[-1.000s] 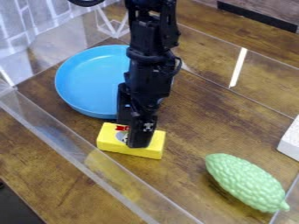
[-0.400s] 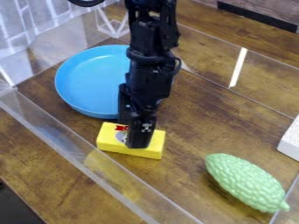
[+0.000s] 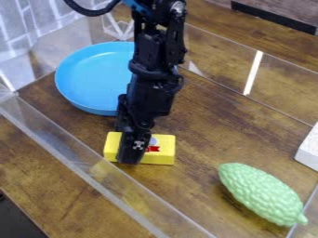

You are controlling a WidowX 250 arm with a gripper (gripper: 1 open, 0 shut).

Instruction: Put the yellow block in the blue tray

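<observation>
The yellow block [image 3: 159,149] lies flat on the wooden table, just in front of the blue tray [image 3: 82,82]. Its red and white label shows to the right of the fingers. My black gripper [image 3: 132,149] points steeply down onto the left half of the block. It stands open, its fingertips low at the block's top face, and they hide part of the block. The block rests on the table. The round blue tray sits at the back left with nothing in it, and the arm covers its right rim.
A bumpy green oval object [image 3: 262,191] lies at the front right. A white thing [image 3: 310,149] pokes in at the right edge. Clear plastic walls [image 3: 74,163] run along the front and left of the table.
The arm has leaned and shifted left, so the gripper now sits over the block's left half instead of its middle. The block and the jaws have stayed as they were.
</observation>
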